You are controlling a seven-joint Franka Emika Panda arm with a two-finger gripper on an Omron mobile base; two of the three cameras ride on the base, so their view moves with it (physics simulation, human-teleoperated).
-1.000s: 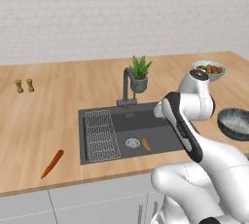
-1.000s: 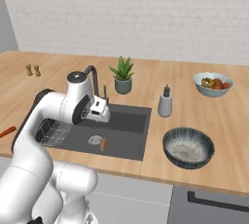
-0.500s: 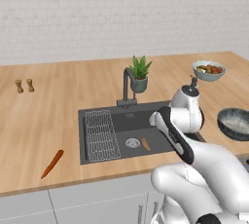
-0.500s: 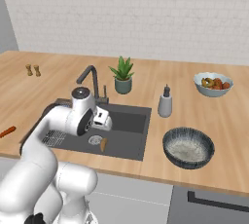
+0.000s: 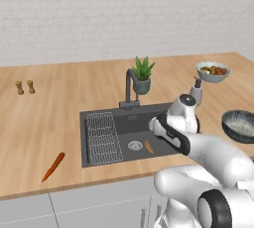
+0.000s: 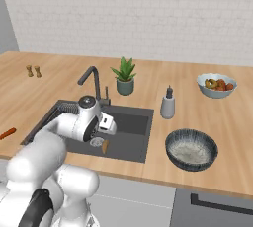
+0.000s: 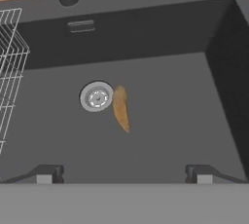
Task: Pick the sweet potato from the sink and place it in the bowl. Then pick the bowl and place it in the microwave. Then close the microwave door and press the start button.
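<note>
The sweet potato (image 7: 121, 107) is a small tan-orange oval lying on the floor of the dark sink (image 7: 170, 96), right beside the round steel drain (image 7: 96, 96). It also shows in the basin from both sides (image 5: 149, 147) (image 6: 105, 145). My gripper (image 7: 125, 174) hangs open over the basin, pointing down, with the sweet potato a little ahead of the gap between its fingertips and nothing between them. The hand sits low at the sink's mouth (image 6: 105, 126). The blue-grey ribbed bowl (image 6: 191, 149) (image 5: 240, 125) stands on the counter right of the sink. The microwave and its door are out of view.
A wire rack (image 5: 103, 135) fills the sink's left part and the dark faucet (image 5: 130, 85) rises behind it. A potted plant (image 6: 125, 75), a soap dispenser (image 6: 168, 103) and a fruit bowl (image 6: 216, 84) stand behind. A carrot (image 5: 53, 166) lies on the counter at the left.
The arm has folded forward and down, bringing the hand from higher above the sink to its mouth. The gripper stays open. The sweet potato has not moved.
</note>
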